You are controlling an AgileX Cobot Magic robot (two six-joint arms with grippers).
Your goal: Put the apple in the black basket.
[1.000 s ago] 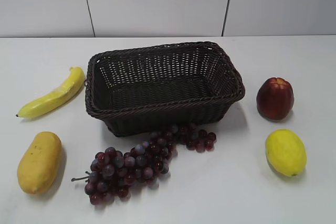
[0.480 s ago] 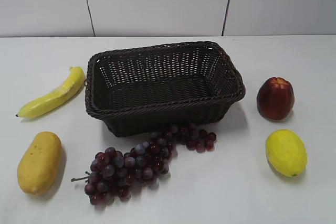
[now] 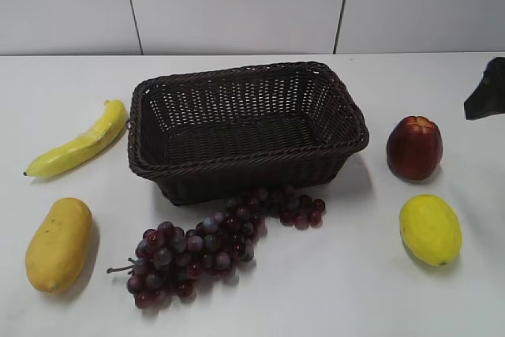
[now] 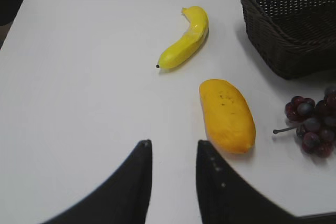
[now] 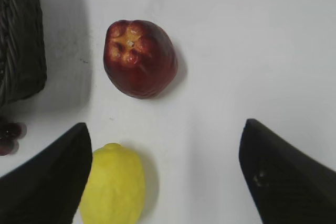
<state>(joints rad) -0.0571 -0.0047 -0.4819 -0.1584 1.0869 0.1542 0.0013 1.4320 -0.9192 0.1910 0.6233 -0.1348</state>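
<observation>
Dark red and glossy, the apple (image 3: 413, 147) stands on the table (image 3: 71, 76) right of the basket (image 3: 245, 128), apart from it, with the lemon (image 3: 429, 229) just in front; the right gripper (image 5: 165, 174) hangs above both with its jaws spread wide and holding nothing, while the left gripper (image 4: 172, 153) hovers over bare table with its jaws only narrowly parted, also empty. A descent aimed slightly short could clip the lemon or nudge the rounded apple into rolling away. White, smooth tabletop meets a pale panelled wall (image 3: 237, 5) behind.
</observation>
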